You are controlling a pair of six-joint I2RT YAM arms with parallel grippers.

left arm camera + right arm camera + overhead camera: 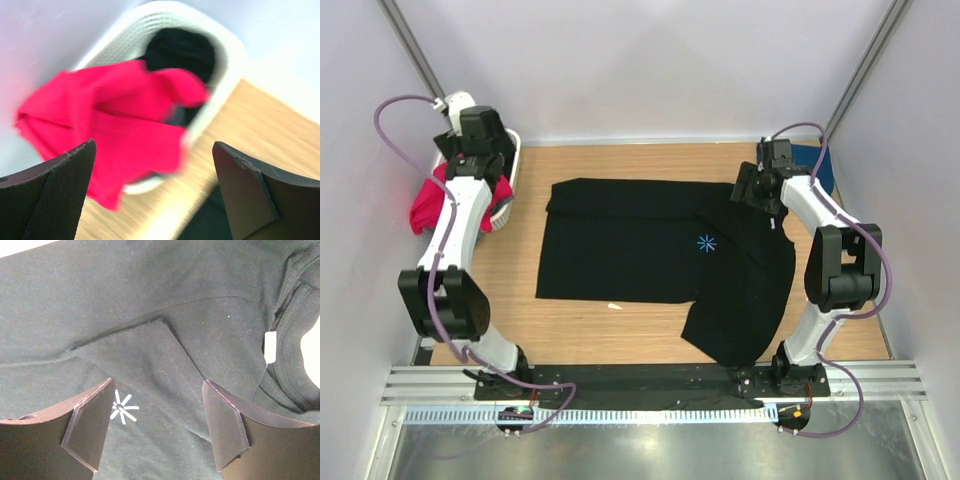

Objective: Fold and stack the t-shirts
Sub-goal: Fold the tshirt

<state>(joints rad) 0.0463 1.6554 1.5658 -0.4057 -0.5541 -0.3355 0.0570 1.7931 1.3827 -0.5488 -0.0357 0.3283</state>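
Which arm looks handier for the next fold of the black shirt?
Probably right: the right gripper, open, hangs directly over the large black cloth t-shirt; the left gripper is above the white plastic lattice basket.

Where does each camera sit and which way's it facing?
Top external: above, behind left arm and right arm, both visible, looking down on the black t-shirt.
Left wrist: on the left arm, facing the basket and red t-shirt; open left pincer shows.
Right wrist: looking down at the chest mark; open right pincer shows.
Shared: top and right wrist both see that mark.
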